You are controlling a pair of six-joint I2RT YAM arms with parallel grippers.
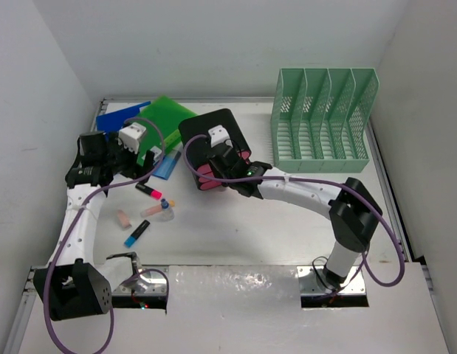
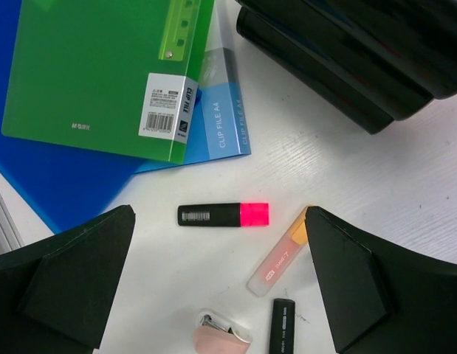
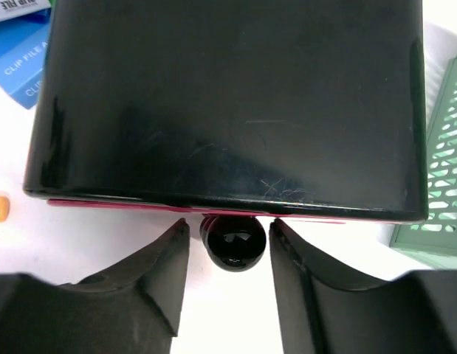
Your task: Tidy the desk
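Mint-green mesh file rack [image 1: 324, 122] in far-right corner. Black drawer box [image 3: 228, 96], pink-fronted, mid-far. Green folder [image 2: 88, 66] overlapping blue folder [image 2: 66, 184], far-left corner. Pink-capped highlighter [image 2: 224, 214] and orange-capped highlighter [image 2: 280, 262] just apart, toward left edge.

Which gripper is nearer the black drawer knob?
Right. The right gripper straddles the knob; the left gripper hangs over the pens, left of the drawer box.

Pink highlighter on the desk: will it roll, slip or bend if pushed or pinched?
The highlighter looks like short hard plastic, so probably stiff and light. Lying flat on the smooth desk, it would likely slide when pushed. Whether it rolls I cannot tell; its cross-section is hidden.
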